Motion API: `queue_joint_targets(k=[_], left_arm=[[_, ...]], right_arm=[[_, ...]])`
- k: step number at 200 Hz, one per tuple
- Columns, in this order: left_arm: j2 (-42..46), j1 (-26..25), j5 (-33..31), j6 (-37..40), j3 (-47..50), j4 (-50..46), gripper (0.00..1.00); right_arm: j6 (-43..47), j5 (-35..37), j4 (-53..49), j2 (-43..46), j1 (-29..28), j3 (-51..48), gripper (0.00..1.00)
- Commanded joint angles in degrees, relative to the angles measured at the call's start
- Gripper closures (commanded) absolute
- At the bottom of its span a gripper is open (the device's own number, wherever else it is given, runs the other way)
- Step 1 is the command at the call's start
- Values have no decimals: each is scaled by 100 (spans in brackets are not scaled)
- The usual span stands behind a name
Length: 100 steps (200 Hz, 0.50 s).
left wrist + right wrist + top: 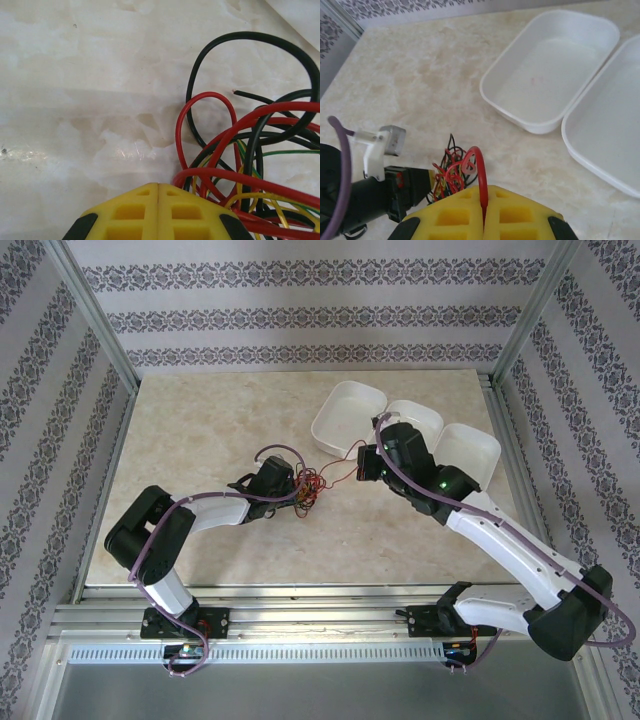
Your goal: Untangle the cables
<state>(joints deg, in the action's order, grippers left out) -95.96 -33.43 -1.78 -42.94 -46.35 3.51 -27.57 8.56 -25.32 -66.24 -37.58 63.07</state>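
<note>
Two arms meet over one tangle of thin flexible cables (308,490), which lies on the beige marbled counter (200,440) near its middle, between the two wrists.

Left pincer (158,192): the yellow fingers are pressed together, with the seam closed and no wire visible in it. The tip sits low over the counter at the left edge of the tangle. The nearest red loops cross just beside its right finger.

Right pincer (484,197): the yellow fingers are clamped on the red cable (483,185). The wire rises out of the seam and arches over towards the heap. In the top view a red strand runs from the tangle up and right to this pincer.

Tangle contents, seen from the left wrist: red loops overlap the black cable (240,36), whose wide loop reaches furthest up the view. One black end (237,92) lies free on the counter. The yellow cable (239,182) threads beneath the red loops, and a thin green wire (290,151) runs off to the right. The strands cross one another repeatedly and none lies apart.

Three white rectangular plastic trays (348,415) stand in a row at the far right of the counter, edges touching or nearly so, apart from the tangle.
</note>
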Motion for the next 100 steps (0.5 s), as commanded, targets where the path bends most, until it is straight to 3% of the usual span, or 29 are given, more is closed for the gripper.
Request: queue_joint_targets(k=[1, 100], left_arm=[[-71, -58, -103, -48, -33, -226, 100], [-150, -58, -56, -57, -50, -197, 100]], right_arm=[[321, 152, 43, 203, 108, 343, 100], [532, 320, -86, 653, 457, 492, 100]])
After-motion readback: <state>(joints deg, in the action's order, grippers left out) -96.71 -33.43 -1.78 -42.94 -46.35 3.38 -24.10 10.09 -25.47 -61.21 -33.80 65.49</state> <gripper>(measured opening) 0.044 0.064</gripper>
